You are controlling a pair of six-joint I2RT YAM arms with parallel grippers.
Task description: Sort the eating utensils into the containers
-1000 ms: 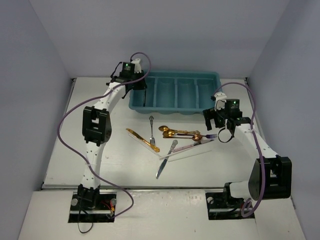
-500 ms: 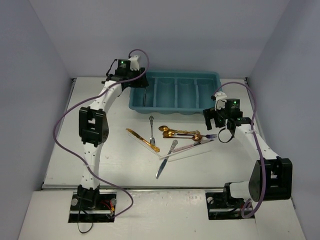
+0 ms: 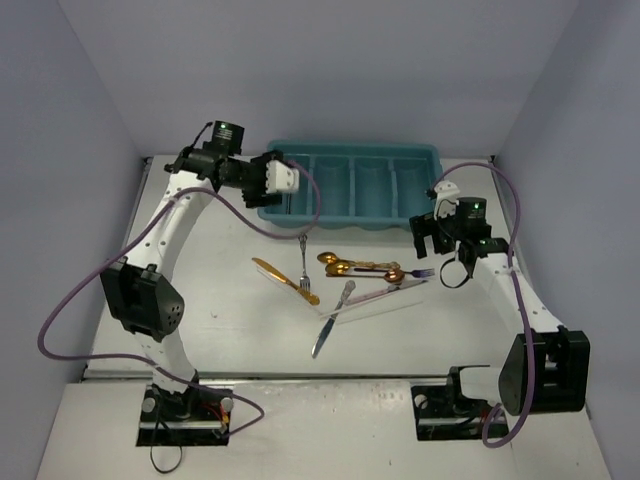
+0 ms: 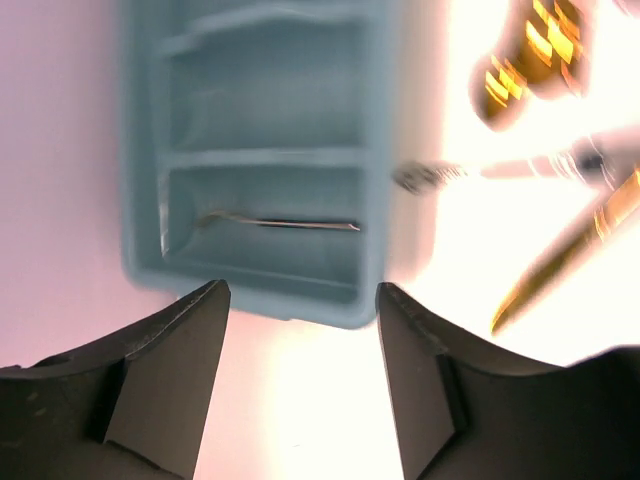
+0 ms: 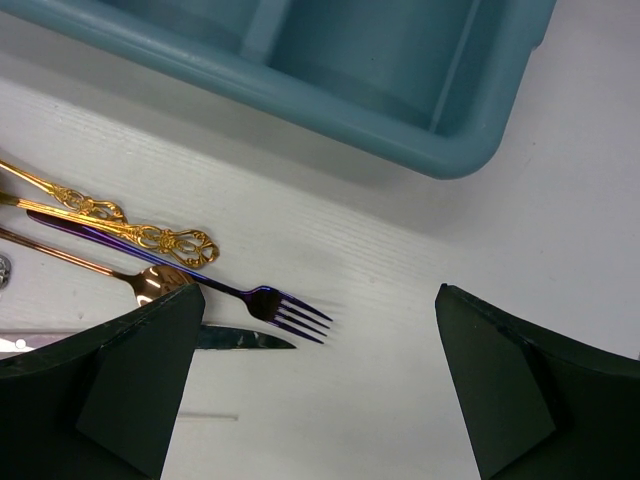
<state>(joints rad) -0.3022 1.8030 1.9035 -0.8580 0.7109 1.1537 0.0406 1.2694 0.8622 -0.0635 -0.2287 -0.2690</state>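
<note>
I see the white table point(image 3: 220, 330) with the teal tray point(image 3: 360, 185) toward its far side. My left gripper point(image 4: 300, 290) hangs at the tray's left end, its jaws spread with nothing between them. My right gripper point(image 5: 318, 290) sits just off the tray's right near corner, jaws spread wide and holding nothing. One thin silver utensil point(image 4: 280, 223) lies lengthwise in the tray's leftmost compartment. The others lie loose on the table on the tray's near side: a silver knife point(image 3: 330, 325) farthest from it, a gold knife point(image 3: 285, 280), pale chopsticks point(image 3: 375, 300), gold spoons point(image 3: 350, 265), a silver fork point(image 3: 303, 255) closest to the tray wall, and a purple fork point(image 5: 270, 300) below its right end.
</note>
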